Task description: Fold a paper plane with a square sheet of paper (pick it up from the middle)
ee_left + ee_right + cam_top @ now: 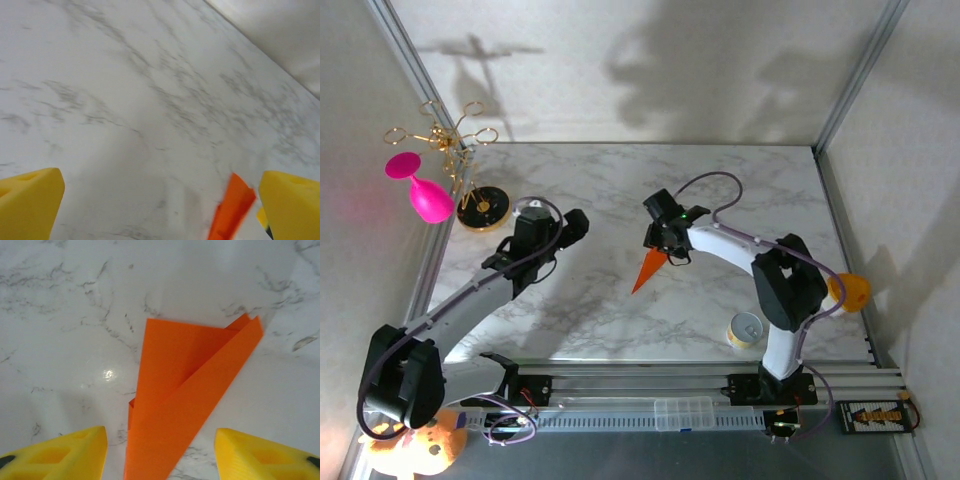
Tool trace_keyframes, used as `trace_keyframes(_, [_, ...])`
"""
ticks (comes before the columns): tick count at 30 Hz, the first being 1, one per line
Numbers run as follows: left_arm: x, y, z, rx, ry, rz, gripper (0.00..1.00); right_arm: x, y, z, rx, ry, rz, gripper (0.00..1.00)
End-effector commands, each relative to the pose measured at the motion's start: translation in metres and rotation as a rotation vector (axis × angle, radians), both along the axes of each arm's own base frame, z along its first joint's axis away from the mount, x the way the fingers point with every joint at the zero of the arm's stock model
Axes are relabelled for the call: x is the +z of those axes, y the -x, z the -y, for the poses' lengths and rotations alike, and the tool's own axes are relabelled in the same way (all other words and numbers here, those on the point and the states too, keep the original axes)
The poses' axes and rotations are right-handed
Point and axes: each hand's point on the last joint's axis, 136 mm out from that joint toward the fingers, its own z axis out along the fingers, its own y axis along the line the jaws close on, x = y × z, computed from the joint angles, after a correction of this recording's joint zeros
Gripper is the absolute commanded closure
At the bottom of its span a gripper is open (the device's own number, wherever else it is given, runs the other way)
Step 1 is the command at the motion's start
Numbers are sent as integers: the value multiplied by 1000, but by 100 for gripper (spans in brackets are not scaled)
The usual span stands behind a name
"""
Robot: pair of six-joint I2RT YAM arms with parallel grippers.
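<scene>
The right end effector (pixel 160 447) stands open, its yellow fingers (pixel 65 452) apart on either side of the paper plane (pixel 185 380), with a gap at each side. The plane lies flat on the marble surface (pixel 60 315) directly below this end effector, its folded orange layers overlapping. From above, its sharp tip pokes out from under the end effector toward the arm bases. The left end effector (pixel 160 200) is spread wide over bare surface with nothing between its fingers; the plane's end shows just beside its right finger. Farther out, a yellow can (pixel 746 330) sits behind the right end effector near that arm's base, and a pink goblet (pixel 420 190) and a gold stand (pixel 460 140) lie off to the left of the left end effector
</scene>
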Motion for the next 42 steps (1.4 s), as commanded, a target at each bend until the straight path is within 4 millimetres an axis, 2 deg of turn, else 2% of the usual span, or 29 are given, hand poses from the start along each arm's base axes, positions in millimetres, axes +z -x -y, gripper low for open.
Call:
trace_keyframes(1, [-11,4,-23,46,-7,-43,1,-4,8,-1,-68,81,-19,40])
trace_keyframes(6, [-15,5,-24,-3,-11,-54,1,-20,10,-5,-82,167,-59,41])
trace_keyframes(15, [-20,8,-28,-10,-49,-64,1,-33,12,2,-113,243,-85,53])
trace_keyframes(23, [-23,9,-27,-17,-47,-73,1,-28,12,4,-121,257,-74,63])
trace_keyframes(29, [-23,9,-28,-14,-43,-72,1,-25,12,7,-126,265,-72,78])
trace_keyframes(34, [-23,8,-30,-2,-38,-71,1,-13,8,7,-120,265,-40,99])
trace_keyframes(39, [-23,9,-40,36,-20,-70,1,14,-7,-6,-78,217,37,100])
trace_keyframes(42, [-24,11,-47,65,2,-70,1,33,-17,-32,24,116,96,100])
